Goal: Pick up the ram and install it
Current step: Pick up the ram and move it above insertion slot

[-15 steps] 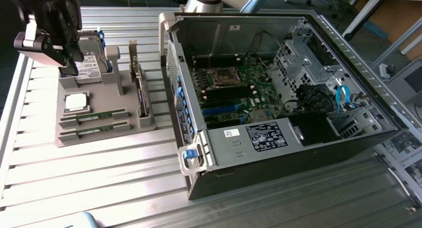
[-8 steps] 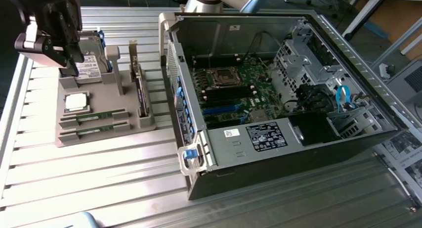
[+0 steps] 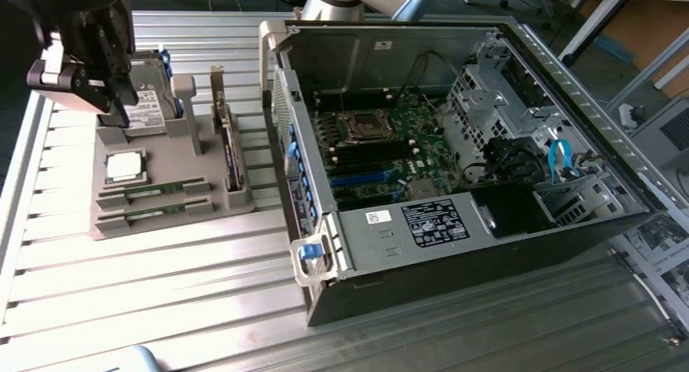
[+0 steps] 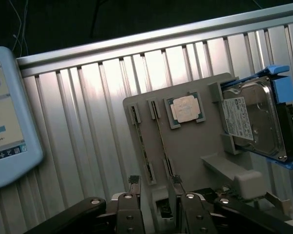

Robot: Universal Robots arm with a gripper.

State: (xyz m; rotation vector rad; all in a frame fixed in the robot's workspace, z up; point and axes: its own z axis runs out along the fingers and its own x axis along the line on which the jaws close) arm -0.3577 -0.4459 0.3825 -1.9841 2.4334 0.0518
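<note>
Ram sticks (image 3: 151, 191) lay on the exterior view's left, two of them side by side on edge in the slots of a grey holder (image 3: 173, 166) on the ribbed worktop (image 3: 161, 291). My fingers (image 4: 132, 190) hung over the holder's ram end, apart and holding nothing. In the wrist view they straddled the end of one stick without touching it. The CPU (image 3: 124, 166) sat just beside the sticks, so I judged there was little room for drift. To pick well, I reckoned I should centre along the stick's length, square the fingers across its thin faces and come down straight. An off-centre pinch would likely tilt so thin a board. Further right stood the open computer case (image 3: 323, 57), its motherboard (image 3: 377, 146) exposed.
</note>
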